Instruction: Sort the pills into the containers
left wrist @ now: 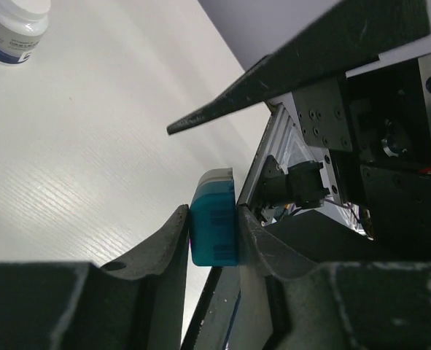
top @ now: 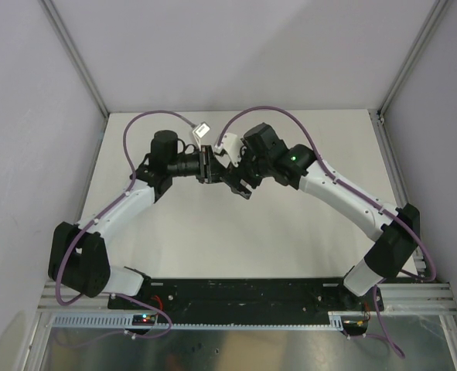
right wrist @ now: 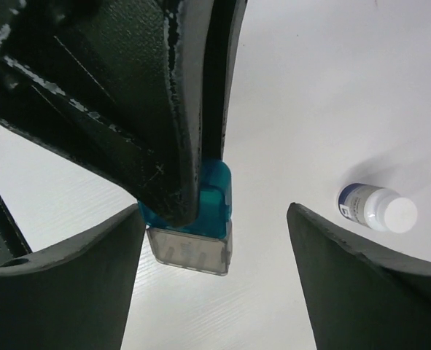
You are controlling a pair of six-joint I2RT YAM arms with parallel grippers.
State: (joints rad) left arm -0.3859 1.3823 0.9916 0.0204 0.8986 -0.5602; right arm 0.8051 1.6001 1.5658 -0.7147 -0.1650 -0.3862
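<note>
While pinched across the teal cube [left wrist: 215, 244], sitting square between the fingers [left wrist: 164, 255] of the left gripper [left wrist: 214, 219]: containers [left wrist: 214, 227], grey cube [left wrist: 216, 178] poking out past the fingertips. Clamped on two flat opposite faces, presumably to stop twist and leave the grey end free. Can't tell which way the lids face. No pills visible in any view.

Straddled by the right gripper [right wrist: 215, 211]: jaws spread wide, clear gap each side, touching nothing. Seen from that wrist, teal end tucked under the left fingers, grey end nearest the camera. Reads as a handover or regrasp, left carrying the load, right either letting go or lining up on the grey cube. Can't say which.

Positioned over the table [top: 174, 239], roughly mid-width, nearer the far edge than the near edge per the top view. Both wrists meeting there nose to nose, containers hidden behind the grippers in that view. Looks lifted off the surface, but can't confirm.

Further out: white capped bottle [right wrist: 379, 209] on the surface, well apart from the containers, past one finger in the right wrist view. Touched by neither gripper. Hidden in the top view, so no call on which edge or corner. Probably the pill source, parked within reach for later.

Risk: tiny part, thin contact area, easy to lose on a slip. Worth setting down flat near the middle before opening anything, and keeping the right jaws close until then.
</note>
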